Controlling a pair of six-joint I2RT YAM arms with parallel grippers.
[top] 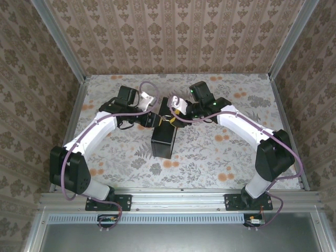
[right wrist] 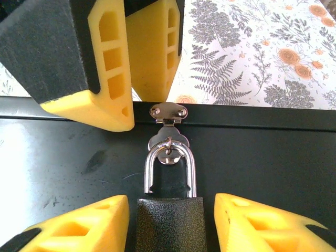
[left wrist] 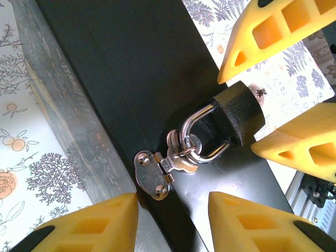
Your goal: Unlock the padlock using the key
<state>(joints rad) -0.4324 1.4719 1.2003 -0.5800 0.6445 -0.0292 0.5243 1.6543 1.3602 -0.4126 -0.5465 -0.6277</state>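
loosely, right jaws flank the padlock (right wrist: 170,223), gaps either side.

Reaches the left arm (top: 92,136) from the near left base far and inward, elbow bent, wrist turned right toward the middle. Holds the left gripper (left wrist: 173,202) with jaws parted, yellow fingers (left wrist: 94,226) well apart. Mirrors that with the right arm (top: 244,128) from the near right base. Points the right gripper (right wrist: 170,202) left, fingertips (right wrist: 84,228) spread, near the left one's tips, nose to nose.
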